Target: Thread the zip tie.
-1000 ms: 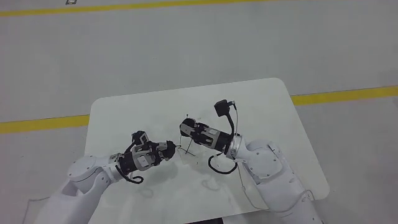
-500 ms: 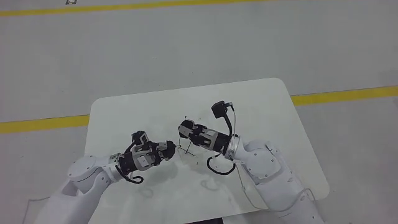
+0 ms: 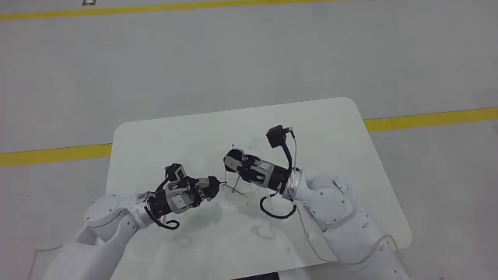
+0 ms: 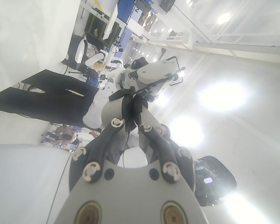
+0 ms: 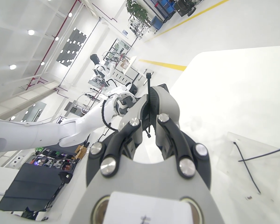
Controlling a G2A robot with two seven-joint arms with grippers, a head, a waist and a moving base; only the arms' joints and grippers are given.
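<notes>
over the white round-cornered table (image 3: pixel 334 132), the left gripper (image 3: pixel 211 186) has its fingers pressed together on a thin black strand (image 4: pixel 127 127); whether that strand is a zip tie cannot be told. just beside it, two spare black zip ties (image 5: pixel 247 161) lie crossed on the tabletop. the right gripper (image 5: pixel 151 94) is clamped on a slim black plastic zip tie (image 5: pixel 149 104), its square head sticking out past the fingertips.

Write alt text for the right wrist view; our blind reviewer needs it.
The right gripper is shut on a black zip tie, whose head end pokes out beyond it. Farther off, two more zip ties lie crossed on the white table.
</notes>
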